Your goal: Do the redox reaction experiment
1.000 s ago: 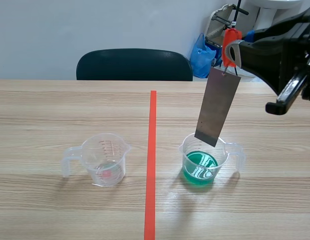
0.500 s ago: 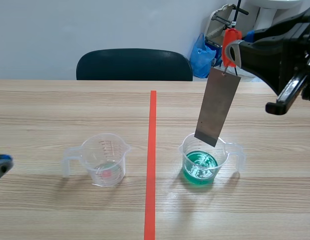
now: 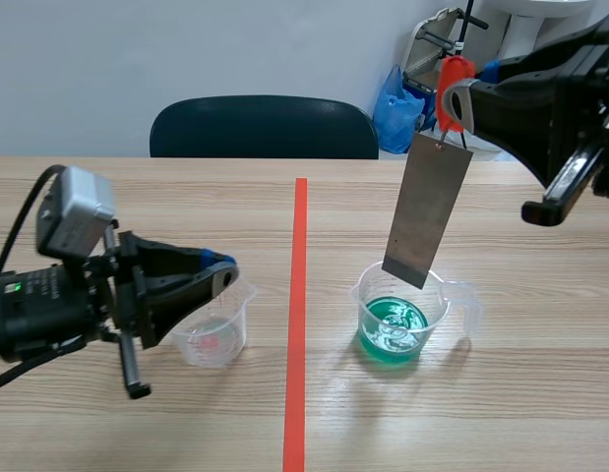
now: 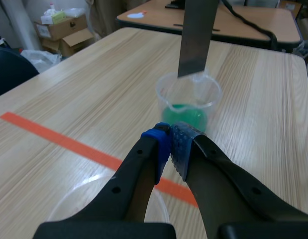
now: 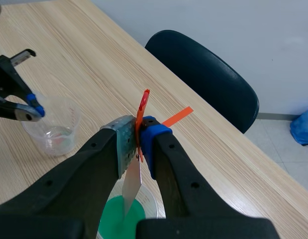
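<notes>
Strip (image 3: pixel 427 209) hangs above green beaker (image 3: pixel 402 315), undipped I'd say, its clip (image 3: pixel 452 93) pinched by right end effector (image 5: pixel 139 140); left end effector (image 4: pixel 169 144) pressed together over clear beaker (image 3: pixel 213 332).

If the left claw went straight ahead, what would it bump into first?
Probably the metal strip, right ahead of the shut left claw past the orange line. It hangs over the cup of green liquid; height is hard to judge.

Right gripper (image 3: pixel 474 104) pinches clip (image 3: pixel 452 87), metal plate (image 3: pixel 429 208) above green cup (image 3: pixel 395 326); left gripper (image 3: pixel 223 272) over clear cup (image 3: pixel 213 336).
</notes>
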Controlling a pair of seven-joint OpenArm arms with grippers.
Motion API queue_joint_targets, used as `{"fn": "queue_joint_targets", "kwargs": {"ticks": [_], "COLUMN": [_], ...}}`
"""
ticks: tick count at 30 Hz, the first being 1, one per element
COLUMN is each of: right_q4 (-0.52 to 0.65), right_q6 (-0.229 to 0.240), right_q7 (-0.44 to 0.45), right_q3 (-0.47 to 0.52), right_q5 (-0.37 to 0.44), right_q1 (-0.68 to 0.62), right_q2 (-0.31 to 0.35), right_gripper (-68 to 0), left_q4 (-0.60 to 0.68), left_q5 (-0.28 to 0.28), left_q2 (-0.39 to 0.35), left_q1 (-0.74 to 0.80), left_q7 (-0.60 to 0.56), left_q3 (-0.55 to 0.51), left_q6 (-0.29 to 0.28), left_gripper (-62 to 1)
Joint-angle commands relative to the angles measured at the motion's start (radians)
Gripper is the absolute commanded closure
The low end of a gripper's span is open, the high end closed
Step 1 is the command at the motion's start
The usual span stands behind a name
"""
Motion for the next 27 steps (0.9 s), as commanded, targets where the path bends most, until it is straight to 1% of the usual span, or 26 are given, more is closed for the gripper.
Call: {"fn": "queue_joint_targets", "kwargs": {"ticks": [1,5,11,16,21,23,27], "right_q4": [0.019,0.019,0.019,0.019,0.019,0.019,0.019], "right_q6": [-0.003,-0.003,-0.003,-0.003,-0.003,-0.003,-0.003], "right_q7": [0.015,0.015,0.014,0.015,0.015,0.015,0.015], "right_q3": [0.008,0.008,0.008,0.008,0.008,0.008,0.008], "right_q5": [0.012,0.012,0.012,0.012,0.012,0.012,0.012], "right_q1": [0.010,0.010,0.010,0.010,0.010,0.010,0.010], "right_q2": [0.007,0.007,0.007,0.007,0.007,0.007,0.007], "right_gripper": [-0.6,-0.6,-0.6,-0.6,-0.6,-0.6,-0.6], "left_q4": [0.008,0.008,0.008,0.008,0.007,0.006,0.006], "left_q5": [-0.014,-0.014,-0.014,-0.012,-0.008,0.014,0.014], "left_q2": [0.028,0.098,0.183,0.247,0.290,0.304,0.314], "left_q1": [-0.018,-0.069,-0.111,-0.138,-0.165,-0.174,-0.184], "left_q7": [0.008,0.097,0.158,0.200,0.216,0.217,0.222], "left_q3": [0.000,0.054,0.108,0.137,0.165,0.174,0.185], "left_q6": [-0.002,0.026,0.095,0.113,0.123,0.128,0.146], "left_gripper": [-2.7,-2.7,-2.7,-2.7,-2.7,-2.7,-2.7]}}
